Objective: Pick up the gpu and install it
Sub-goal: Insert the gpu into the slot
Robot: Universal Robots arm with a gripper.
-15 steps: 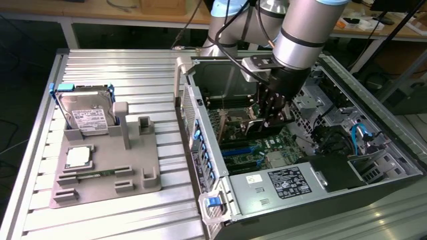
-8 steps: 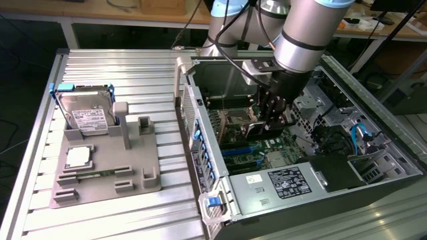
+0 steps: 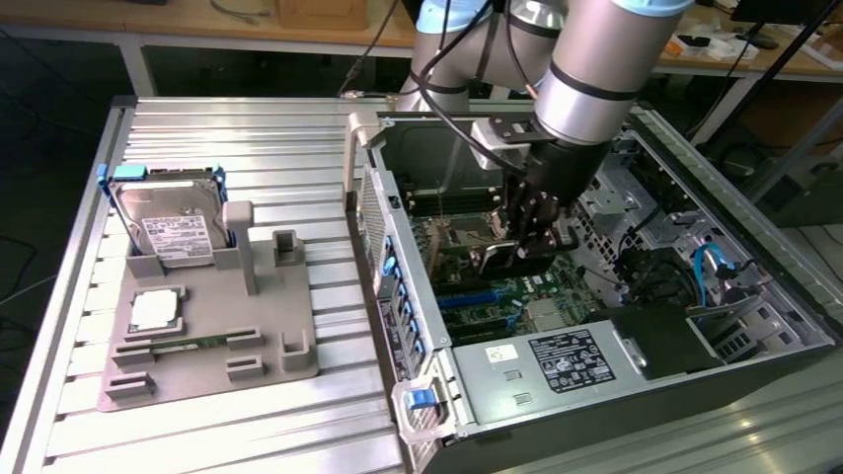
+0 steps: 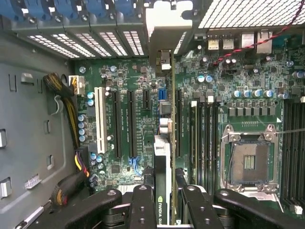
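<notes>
The hand (image 3: pixel 534 245) is clenched on the gpu (image 4: pixel 162 167), a thin green circuit card with a black cooler block and a silver metal end bracket. The card is gripped edge-on between the black fingers (image 4: pixel 143 207). The pick-up is judged done. The card is held inside the open black computer case (image 3: pixel 737 365), on the exterior view's right, just over the green motherboard (image 4: pixel 124 71) and beside its long black expansion slots (image 4: pixel 131 124). Whether the card is seated cannot be told, so installation is judged unfinished. The grey holder tray (image 3: pixel 197 346) lies well apart on the ribbed metal table (image 3: pixel 264 434), at the exterior view's left.
</notes>
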